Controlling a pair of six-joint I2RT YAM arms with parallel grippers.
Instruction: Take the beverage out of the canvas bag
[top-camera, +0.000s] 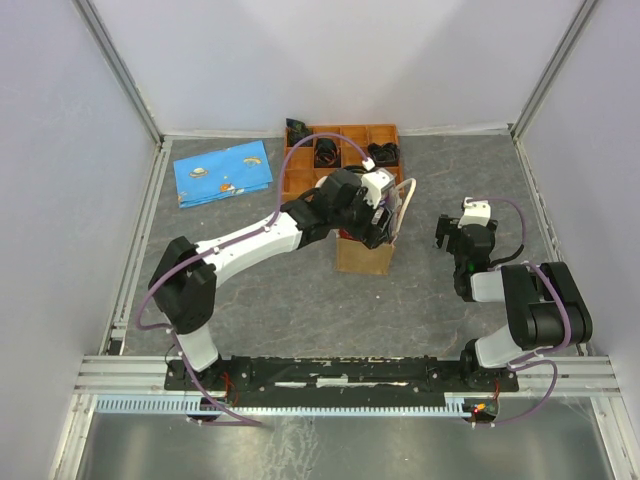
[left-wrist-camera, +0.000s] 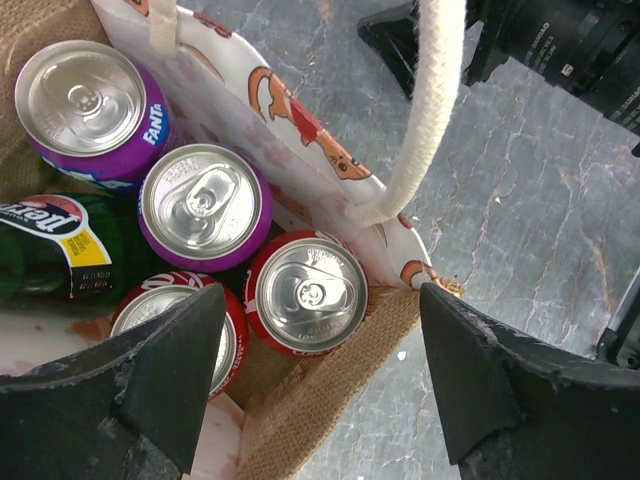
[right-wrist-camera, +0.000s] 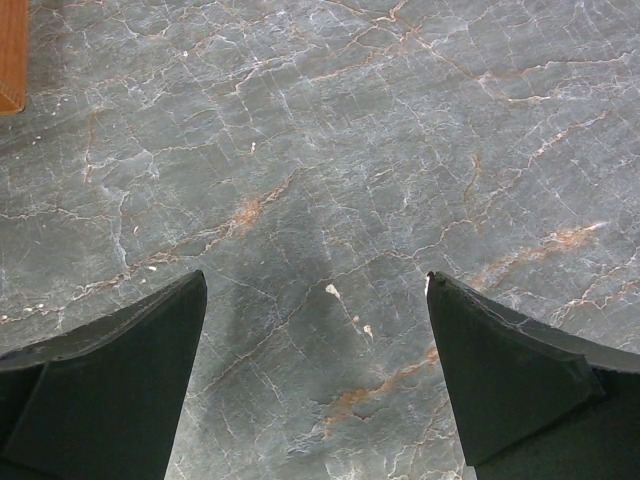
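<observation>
So, on the grey table (top-camera: 280, 300), where is the canvas bag (top-camera: 362, 256)?
— Upright mid-table, just in front of the orange tray (top-camera: 352, 128), drinks inside it
— And the grippers?
— The left gripper (left-wrist-camera: 320, 295) hangs over the bag's mouth, jaws spread, gripping nothing. The right gripper (right-wrist-camera: 315, 280) is off to the bag's right over bare table, jaws also spread
— Which drinks?
— A green bottle (left-wrist-camera: 50, 260), two purple cans (left-wrist-camera: 205, 205), two red cans (left-wrist-camera: 310, 295), one of them right under the gap between the left fingers
</observation>
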